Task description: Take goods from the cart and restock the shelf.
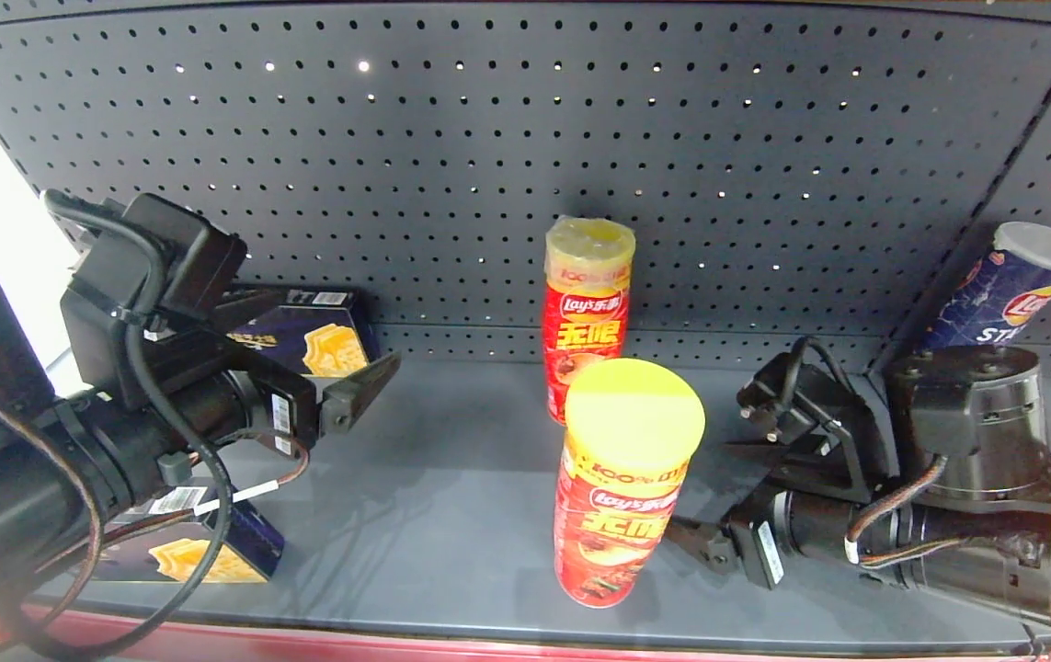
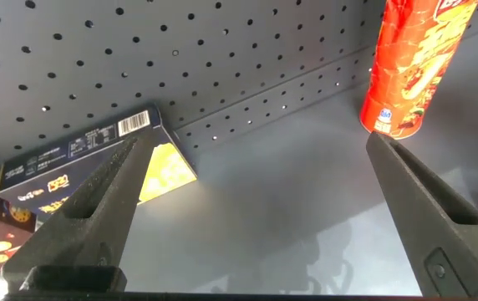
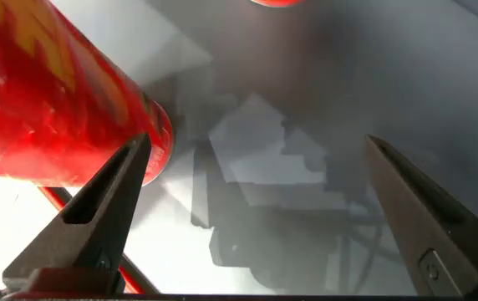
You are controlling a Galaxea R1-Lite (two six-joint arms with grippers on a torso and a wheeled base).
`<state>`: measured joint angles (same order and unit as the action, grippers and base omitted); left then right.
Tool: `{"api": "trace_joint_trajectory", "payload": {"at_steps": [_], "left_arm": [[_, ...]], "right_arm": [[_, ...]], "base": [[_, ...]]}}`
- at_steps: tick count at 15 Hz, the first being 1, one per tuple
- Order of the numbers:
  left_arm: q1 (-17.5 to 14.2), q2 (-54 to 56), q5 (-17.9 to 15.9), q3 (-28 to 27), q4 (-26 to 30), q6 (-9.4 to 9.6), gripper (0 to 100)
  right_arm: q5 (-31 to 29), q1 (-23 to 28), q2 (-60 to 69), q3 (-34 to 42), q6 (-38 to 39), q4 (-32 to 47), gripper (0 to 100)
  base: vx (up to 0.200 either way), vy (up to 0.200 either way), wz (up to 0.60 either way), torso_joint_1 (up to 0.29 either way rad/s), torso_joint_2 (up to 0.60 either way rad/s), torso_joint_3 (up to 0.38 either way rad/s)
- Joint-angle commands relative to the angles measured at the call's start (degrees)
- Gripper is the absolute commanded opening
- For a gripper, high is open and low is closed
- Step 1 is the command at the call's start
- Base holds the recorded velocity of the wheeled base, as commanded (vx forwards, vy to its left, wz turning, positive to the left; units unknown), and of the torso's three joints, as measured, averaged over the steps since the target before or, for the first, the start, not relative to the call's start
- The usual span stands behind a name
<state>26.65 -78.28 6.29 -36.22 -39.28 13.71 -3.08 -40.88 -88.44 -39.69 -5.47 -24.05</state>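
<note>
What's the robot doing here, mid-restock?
It is restocking a grey shelf. The front red chip can and the rear red chip can stand upright on it. The right end effector is open beside the front can, not gripping it. The left end effector is also open and empty, near a dark blue snack box. A blue chip can sits at the far right.

Roomiest spot on the shelf point(image 1: 451, 496) is the bare floor between the dark back box point(image 1: 318, 336), the front box point(image 1: 203, 552) and the two red cans. The left claw point(image 2: 257, 140) sits wide apart right over it. The front can point(image 1: 628, 478) and back can point(image 1: 586, 317) block the middle, one behind the other. A blue can point(image 1: 1008, 290) takes the far right, and the pegboard point(image 1: 525, 138) walls off the back.
</note>
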Motion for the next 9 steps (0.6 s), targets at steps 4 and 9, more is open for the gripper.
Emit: {"api": "trace_joint_trajectory", "payload": {"at_steps": [4, 9], "left_arm": [[0.07, -0.3, 0.04, 0.01, -0.1, 0.0, 100], [-0.02, -0.21, 0.04, 0.1, -0.01, 0.0, 100]], "right_arm": [[-0.08, -0.79, -0.59, 0.14, -0.06, -0.03, 100], [0.01, -0.79, 1.96, 4.1, -0.06, -0.03, 100]], "base": [[0.0, 0.0, 0.0, 0.0, 0.0, 0.0], [0.0, 0.0, 0.0, 0.0, 0.0, 0.0]]}}
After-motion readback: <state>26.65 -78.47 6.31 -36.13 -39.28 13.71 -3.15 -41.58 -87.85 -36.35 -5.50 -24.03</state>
